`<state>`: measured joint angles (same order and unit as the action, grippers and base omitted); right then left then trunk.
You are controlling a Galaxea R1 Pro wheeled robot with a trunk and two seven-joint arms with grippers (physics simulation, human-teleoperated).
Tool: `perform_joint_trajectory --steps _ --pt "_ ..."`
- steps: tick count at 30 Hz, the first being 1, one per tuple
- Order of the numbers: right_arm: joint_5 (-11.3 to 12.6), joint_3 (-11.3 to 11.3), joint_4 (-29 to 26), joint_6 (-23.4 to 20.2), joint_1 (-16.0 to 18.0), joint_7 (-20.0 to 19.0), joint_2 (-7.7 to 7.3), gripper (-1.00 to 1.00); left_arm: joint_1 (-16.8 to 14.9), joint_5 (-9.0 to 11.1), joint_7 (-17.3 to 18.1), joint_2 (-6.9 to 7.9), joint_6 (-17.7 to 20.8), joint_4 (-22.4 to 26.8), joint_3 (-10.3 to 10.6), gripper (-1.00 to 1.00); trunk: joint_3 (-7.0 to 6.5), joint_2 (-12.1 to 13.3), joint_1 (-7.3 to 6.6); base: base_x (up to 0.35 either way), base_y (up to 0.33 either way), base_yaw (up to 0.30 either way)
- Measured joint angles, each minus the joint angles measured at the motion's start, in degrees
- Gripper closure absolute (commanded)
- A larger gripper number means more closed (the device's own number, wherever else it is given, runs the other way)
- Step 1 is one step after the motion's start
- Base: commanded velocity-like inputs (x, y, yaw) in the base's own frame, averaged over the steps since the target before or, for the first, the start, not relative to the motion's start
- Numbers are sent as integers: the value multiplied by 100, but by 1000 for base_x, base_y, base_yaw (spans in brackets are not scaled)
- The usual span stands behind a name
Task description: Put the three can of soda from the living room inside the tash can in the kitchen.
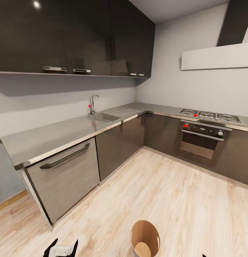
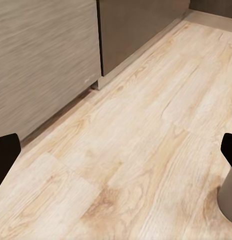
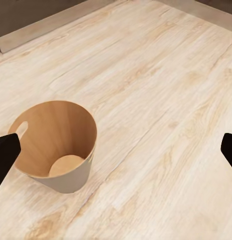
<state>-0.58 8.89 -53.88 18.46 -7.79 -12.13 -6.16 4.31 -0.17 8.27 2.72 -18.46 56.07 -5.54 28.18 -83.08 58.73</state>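
- The tash can stands upright on the light wood floor of the kitchen, low in the head view, with only its brown inside showing.
- Right gripper hangs above the floor just beside the bin, fingers spread wide, nothing between them.
- Left gripper is spread wide too, empty, near the steel-fronted cabinet; the bin's grey wall sits beside one fingertip.

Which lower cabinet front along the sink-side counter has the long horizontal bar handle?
The light wood-grain front at the near end of that counter. The darker fronts beyond it, under the sink, show no bar handle.
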Motion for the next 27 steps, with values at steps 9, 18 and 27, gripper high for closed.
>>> perform_joint_trajectory --steps 9,18,27 --pt "0 -1 5 0 -1 0 14 -100 0 0 0 0 0 0 0 -100 0 0 0 44 0 0" --pt "2 -1 9 0 2 -3 18 -100 0 0 -1 0 -1 0 4 -100 0 0 0 3 0 0" --pt "2 -58 -384 -104 59 -45 18 -100 0 -11 -1 0 0 -6 7 -100 0 0 0 0 0 0"
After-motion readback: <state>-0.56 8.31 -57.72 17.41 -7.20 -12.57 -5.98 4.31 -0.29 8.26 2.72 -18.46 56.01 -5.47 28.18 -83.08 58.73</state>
